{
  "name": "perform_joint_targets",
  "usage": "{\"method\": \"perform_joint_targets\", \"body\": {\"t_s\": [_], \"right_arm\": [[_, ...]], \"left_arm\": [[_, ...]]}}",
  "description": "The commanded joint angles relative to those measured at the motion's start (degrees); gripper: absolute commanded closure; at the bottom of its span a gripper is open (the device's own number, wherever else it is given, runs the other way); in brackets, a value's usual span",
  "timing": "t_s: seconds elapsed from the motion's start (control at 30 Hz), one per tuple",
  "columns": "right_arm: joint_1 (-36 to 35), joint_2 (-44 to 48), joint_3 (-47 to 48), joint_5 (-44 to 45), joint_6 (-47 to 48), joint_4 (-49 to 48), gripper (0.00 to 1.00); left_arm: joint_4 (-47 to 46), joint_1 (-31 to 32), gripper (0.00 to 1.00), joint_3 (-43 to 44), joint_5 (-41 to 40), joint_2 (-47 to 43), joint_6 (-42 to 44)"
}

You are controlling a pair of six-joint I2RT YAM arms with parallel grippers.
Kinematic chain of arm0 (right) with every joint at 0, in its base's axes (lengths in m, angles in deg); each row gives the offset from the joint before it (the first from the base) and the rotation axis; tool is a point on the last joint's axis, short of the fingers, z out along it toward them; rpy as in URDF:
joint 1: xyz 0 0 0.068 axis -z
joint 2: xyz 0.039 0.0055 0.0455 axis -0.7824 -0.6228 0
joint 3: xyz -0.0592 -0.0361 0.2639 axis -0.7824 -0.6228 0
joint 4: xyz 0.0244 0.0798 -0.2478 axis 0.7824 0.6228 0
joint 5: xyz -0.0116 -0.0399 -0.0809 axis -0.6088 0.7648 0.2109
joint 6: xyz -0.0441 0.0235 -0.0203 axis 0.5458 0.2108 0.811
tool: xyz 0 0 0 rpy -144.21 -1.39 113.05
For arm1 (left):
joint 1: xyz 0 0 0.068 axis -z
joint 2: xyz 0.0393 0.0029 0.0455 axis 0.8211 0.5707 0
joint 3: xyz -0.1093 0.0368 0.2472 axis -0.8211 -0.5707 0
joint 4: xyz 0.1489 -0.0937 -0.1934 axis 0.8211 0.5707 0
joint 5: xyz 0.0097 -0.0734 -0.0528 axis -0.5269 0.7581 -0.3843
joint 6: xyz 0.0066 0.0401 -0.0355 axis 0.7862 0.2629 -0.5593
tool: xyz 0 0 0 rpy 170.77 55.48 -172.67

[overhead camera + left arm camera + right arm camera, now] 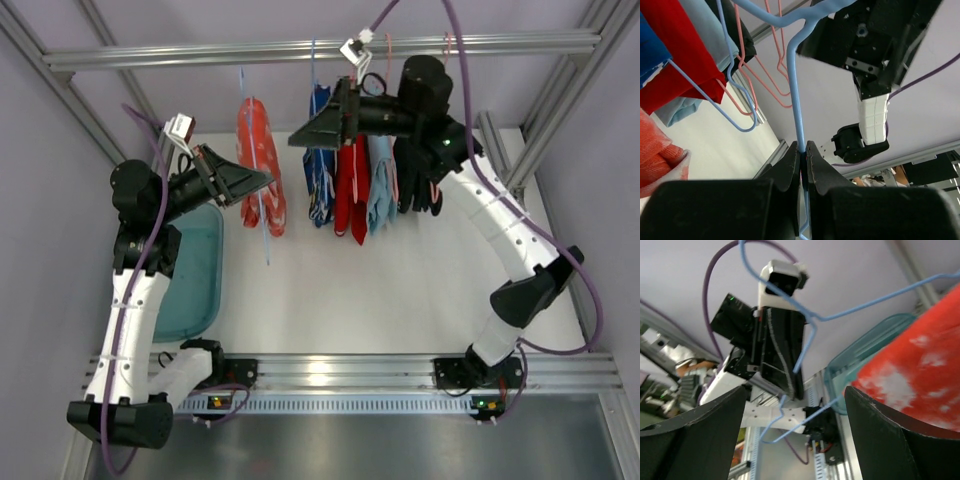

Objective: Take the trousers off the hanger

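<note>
So my left pincer (264, 181) was clamped tight on the hanger (266, 248). On the left wrist cam both fingertips (791, 159) were squeezed together, with the light-blue wire (792, 75) running straight up out of the pinch. The trousers (272, 210), the orange-red ones with the whitish blotches, were on that hanger under the top rail (200, 55). They hung left of the other clothes and apart from them, and my left pincer sat right against their side.

My right pincer (300, 136) was spread wide with nothing in it. On its own cam the two fingers (700, 430) stood far apart, with the blue wire (865, 305) and the orange-red cloth (920, 365) out in front of them. It hovered between the trousers and the blue-and-white garment (320, 175). The teal bin (195, 270) sat on the table under my left arm.
</note>
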State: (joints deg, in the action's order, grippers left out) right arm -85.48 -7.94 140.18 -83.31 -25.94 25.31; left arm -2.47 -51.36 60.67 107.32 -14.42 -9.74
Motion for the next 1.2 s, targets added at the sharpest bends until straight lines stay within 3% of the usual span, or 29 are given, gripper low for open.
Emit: {"method": "perform_joint_targets", "body": {"t_s": [0.0,0.1,0.3,0.57,0.67,0.8,1.17], "right_arm": [[-6.3,-0.2,4.2,0.9,-3.6,-7.2,0.2],[-11.5,-2.0,2.8,1.0,-7.2,-11.1,0.24],[-14.4,-6.9,5.5,6.6,-9.7,-10.6,0.32],[-13.1,-4.1,3.7,11.9,-8.3,-10.1,0.41],[-10.9,1.6,-0.4,14.1,-5.3,-7.9,0.41],[-9.0,7.2,-10.6,18.1,-4.6,-12.6,0.45],[-11.5,1.2,-13.0,19.0,-14.5,-24.6,0.5]], "left_arm": [[-7.9,-0.4,1.0,4.4,0.8,-2.0,6.0],[-7.9,-0.4,1.0,4.6,0.8,-2.3,5.7],[-7.9,-0.4,1.0,5.2,1.5,-3.0,6.5],[-7.9,-0.4,1.0,5.1,1.8,-3.3,6.2],[-8.0,-0.4,1.0,5.7,1.8,-3.5,6.1],[-11.1,-0.4,1.0,5.0,1.8,-3.2,4.0],[-13.3,-0.4,1.0,5.0,1.4,-2.9,0.8]]}}
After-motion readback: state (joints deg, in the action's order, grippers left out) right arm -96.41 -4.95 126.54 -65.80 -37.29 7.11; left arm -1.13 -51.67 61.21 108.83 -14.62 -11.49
